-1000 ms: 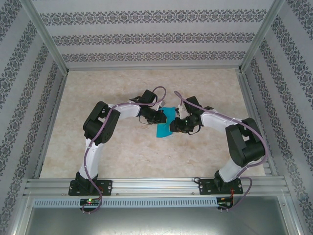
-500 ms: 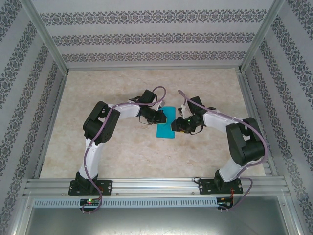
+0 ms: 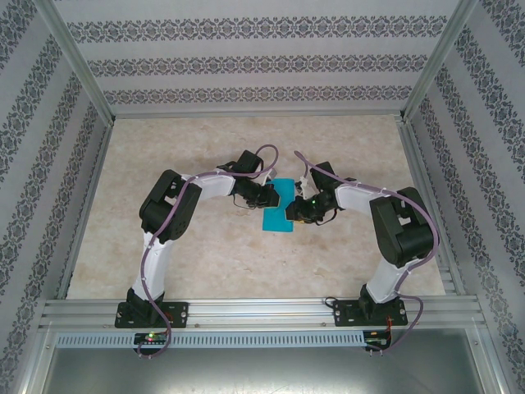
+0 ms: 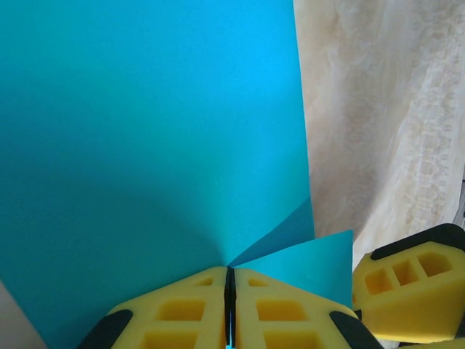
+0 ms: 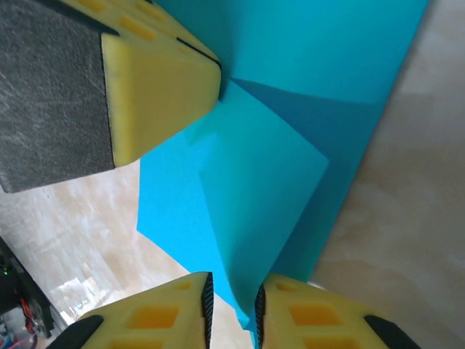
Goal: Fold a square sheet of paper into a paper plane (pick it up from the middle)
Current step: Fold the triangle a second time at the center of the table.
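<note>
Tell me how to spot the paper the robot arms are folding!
Look at the beige marbled table, right in its middle where the left gripper and right gripper meet. The sheet of paper sits between them, the only bright teal-blue thing there, partly folded.

A: From where is the tabletop (image 3: pixel 205 263) viewed?
B: From high behind the arm bases (image 3: pixel 152 313), shown at 6 o'clock, looking down towards 12 o'clock.
A: And the wrist views?
B: Taken very close, along the left gripper (image 4: pixel 229 270) and the right gripper (image 5: pixel 232 287). The square sheet of paper (image 3: pixel 277 215), centred in the top view, is shared by all three.
</note>
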You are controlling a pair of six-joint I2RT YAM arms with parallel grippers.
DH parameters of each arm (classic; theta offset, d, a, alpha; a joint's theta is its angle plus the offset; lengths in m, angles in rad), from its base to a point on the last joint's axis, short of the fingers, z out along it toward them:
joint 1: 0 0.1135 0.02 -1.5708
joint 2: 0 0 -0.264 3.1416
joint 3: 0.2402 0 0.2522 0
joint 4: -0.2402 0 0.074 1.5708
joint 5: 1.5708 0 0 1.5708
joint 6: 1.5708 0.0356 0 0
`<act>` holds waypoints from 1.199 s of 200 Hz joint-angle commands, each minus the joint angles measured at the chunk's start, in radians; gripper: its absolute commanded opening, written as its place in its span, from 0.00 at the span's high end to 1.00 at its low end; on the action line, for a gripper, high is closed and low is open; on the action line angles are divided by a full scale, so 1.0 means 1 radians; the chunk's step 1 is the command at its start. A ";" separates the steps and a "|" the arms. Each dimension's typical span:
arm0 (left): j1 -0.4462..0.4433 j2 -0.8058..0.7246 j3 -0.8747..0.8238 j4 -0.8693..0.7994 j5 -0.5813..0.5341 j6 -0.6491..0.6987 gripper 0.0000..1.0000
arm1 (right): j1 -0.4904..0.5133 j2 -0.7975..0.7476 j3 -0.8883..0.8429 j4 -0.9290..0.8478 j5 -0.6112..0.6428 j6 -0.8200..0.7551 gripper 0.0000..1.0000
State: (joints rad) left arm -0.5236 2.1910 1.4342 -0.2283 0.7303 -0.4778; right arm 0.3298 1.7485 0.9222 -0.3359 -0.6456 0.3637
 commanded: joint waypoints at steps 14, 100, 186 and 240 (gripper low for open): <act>0.016 0.101 -0.041 -0.109 -0.130 0.039 0.87 | 0.001 0.008 0.022 -0.010 -0.001 -0.029 0.86; 0.017 0.104 -0.038 -0.112 -0.127 0.041 0.87 | -0.011 0.029 0.037 -0.040 0.083 -0.064 0.96; 0.016 0.114 -0.034 -0.109 -0.121 0.040 0.87 | -0.017 0.052 0.043 -0.043 0.111 -0.077 0.96; 0.016 0.116 -0.037 -0.103 -0.116 0.040 0.87 | -0.018 0.067 0.058 -0.049 0.126 -0.081 0.96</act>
State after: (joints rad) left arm -0.5217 2.1975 1.4406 -0.2321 0.7418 -0.4774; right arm 0.3225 1.7962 0.9550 -0.3622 -0.5575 0.3069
